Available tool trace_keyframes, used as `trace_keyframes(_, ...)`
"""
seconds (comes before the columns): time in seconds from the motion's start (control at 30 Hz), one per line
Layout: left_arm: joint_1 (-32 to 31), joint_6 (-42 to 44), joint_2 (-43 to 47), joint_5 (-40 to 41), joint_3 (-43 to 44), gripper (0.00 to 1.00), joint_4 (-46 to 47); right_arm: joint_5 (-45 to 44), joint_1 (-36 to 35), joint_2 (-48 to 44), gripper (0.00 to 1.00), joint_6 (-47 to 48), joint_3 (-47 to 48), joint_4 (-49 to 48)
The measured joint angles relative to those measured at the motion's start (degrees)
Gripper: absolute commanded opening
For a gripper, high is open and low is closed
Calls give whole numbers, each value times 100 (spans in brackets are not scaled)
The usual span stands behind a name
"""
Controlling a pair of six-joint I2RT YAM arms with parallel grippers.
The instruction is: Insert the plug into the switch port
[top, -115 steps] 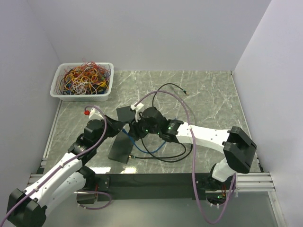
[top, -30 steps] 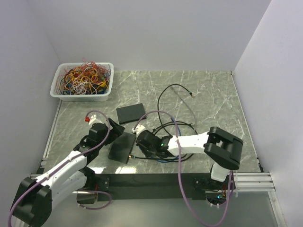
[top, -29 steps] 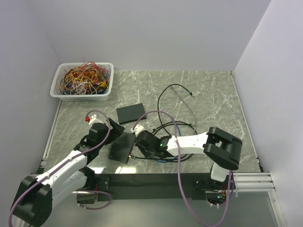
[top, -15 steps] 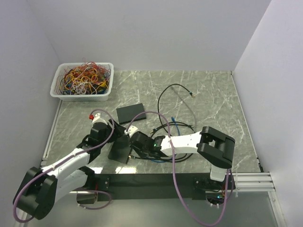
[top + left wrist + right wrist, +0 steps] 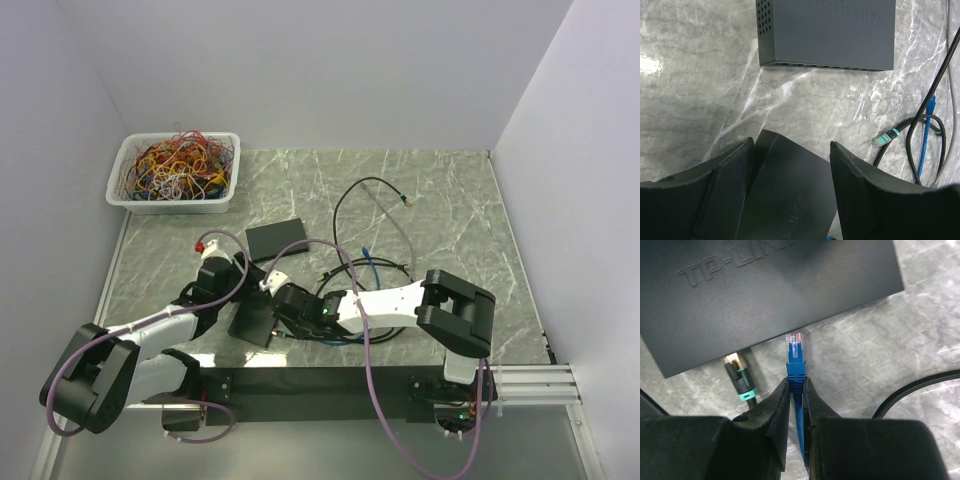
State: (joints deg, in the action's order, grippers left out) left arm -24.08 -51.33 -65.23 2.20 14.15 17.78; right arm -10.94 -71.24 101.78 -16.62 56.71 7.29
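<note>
Blue plug points tip-first at the switch — at a slight slant.

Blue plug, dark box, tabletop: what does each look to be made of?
Blue plug: a clear, glossy hard-plastic tip on a blue boot that looks like soft moulded plastic or rubber. Dark box: matt dark grey casing with moulded lettering, plastic or painted metal; I cannot tell which. Tabletop: grey-green veined, marble-like with soft sheen; possibly real stone, possibly a printed surface.
</note>
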Motion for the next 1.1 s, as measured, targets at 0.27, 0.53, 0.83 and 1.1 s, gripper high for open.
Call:
trace_keyframes(0.27,0,-37,-17,-42,-63,67,125,-24,-94,7,0,0,76,140)
trace_keyframes(0.53,2,-35,22,-37,-85,66,125,-160,-122,155,0,0,315,411)
trace_keyframes(0.83,7,-33,20,-39,-96,65,136,-284,-138,232,0,7,455,588)
trace_keyframes(1.1,4,-37,20,-37,-105,65,144,-278,-179,245,0,57,575,743)
